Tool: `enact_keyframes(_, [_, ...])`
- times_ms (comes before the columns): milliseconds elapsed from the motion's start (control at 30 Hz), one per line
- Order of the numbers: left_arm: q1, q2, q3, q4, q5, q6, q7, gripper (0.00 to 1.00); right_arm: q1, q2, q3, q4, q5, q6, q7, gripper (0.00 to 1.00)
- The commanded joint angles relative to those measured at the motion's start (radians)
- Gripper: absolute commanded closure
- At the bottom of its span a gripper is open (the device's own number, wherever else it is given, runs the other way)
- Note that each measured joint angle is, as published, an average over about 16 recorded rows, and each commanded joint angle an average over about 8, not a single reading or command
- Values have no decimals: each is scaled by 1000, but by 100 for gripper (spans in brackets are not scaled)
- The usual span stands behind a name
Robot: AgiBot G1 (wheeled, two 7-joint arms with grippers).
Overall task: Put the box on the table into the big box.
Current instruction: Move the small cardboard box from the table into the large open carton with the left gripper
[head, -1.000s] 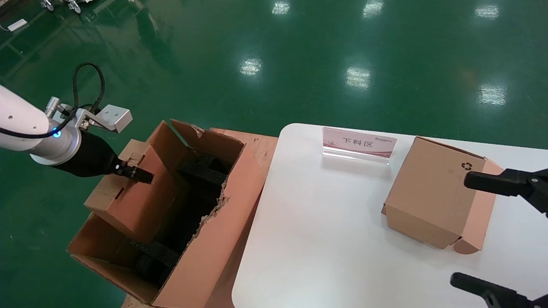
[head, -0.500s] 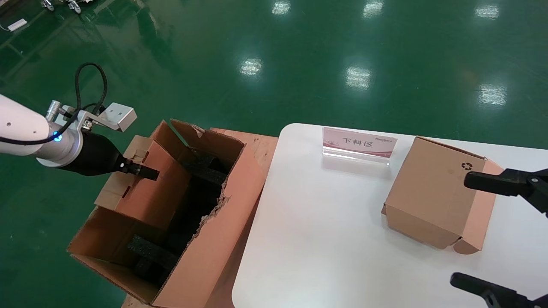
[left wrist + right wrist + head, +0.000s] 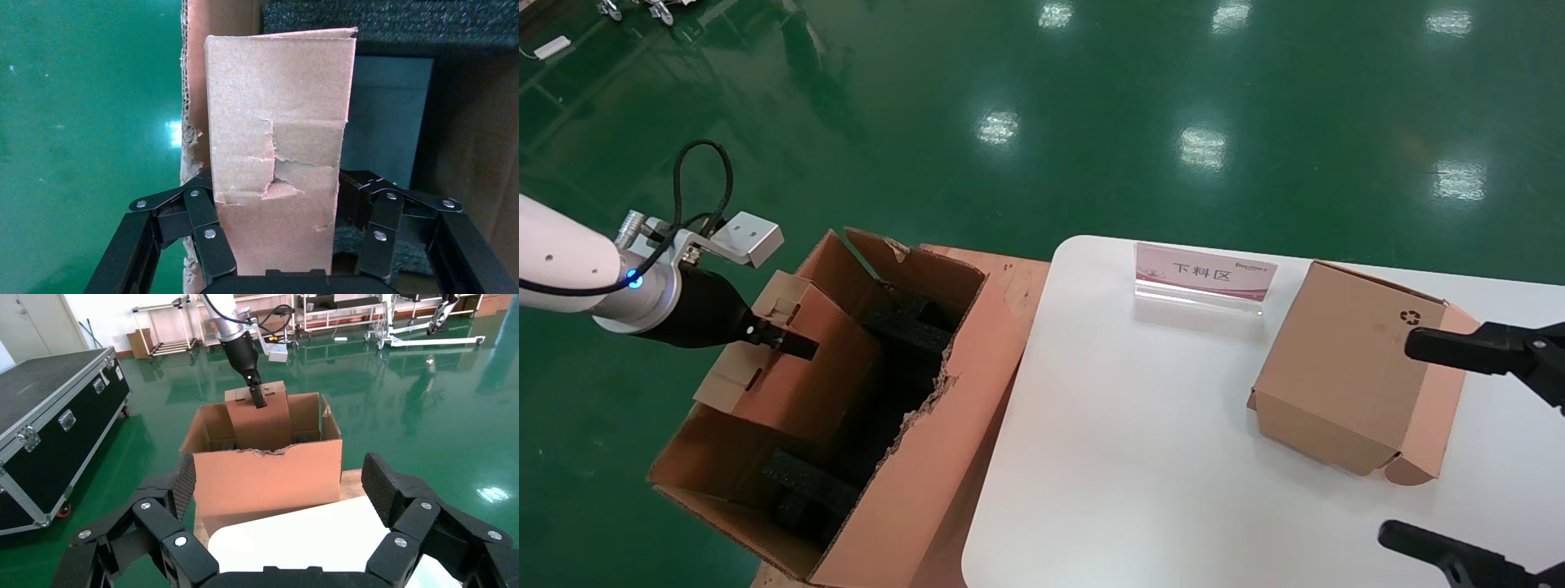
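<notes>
The slim brown box (image 3: 801,376) stands upright inside the big box (image 3: 928,441), along its left wall, beside black foam blocks (image 3: 911,322). My left gripper (image 3: 793,347) is shut on the box's upper part. In the left wrist view the box (image 3: 278,122) fills the gap between the fingers (image 3: 205,233), with torn paper on its face and the big box's ragged wall (image 3: 193,61) beside it. My right gripper (image 3: 1397,439) is open and empty over the white table (image 3: 1132,449) at the right edge. The right wrist view shows the big box (image 3: 269,478) and the held box (image 3: 260,422).
A squarer carton with a recycling symbol (image 3: 1344,376) sits on the table near my right fingers. A pink-and-white sign (image 3: 1204,273) stands at the table's far edge. The big box rests on a wooden pallet (image 3: 1009,273) on the green floor. A black flight case (image 3: 43,416) stands farther off.
My left gripper has swung the slim box from tilted to more upright and toward the big box's far end, then lowered it slightly. The right arm has not moved.
</notes>
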Motion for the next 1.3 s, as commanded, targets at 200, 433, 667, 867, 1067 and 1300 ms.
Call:
enact_keyframes(200, [13, 10, 13, -3, 24, 0, 9, 100, 0, 0, 0, 0, 0, 0, 0, 0])
enact_keyframes(433, [34, 25, 29, -6, 56, 1, 8, 100, 0, 0, 0, 0, 0, 0, 0, 0])
enact_keyframes(667, [61, 41, 38, -10, 86, -3, -8, 67, 0, 0, 0, 0, 0, 0, 0, 0])
enact_keyframes(867, [86, 55, 40, -13, 110, -5, -31, 0, 0, 0, 0, 0, 0, 0, 0, 0])
enact_keyframes(1067, [104, 66, 40, -16, 126, -5, -49, 0, 0, 0, 0, 0, 0, 0, 0, 0])
enact_keyframes(1300, [112, 71, 40, -17, 134, -5, -58, 0, 0, 0, 0, 0, 0, 0, 0, 0])
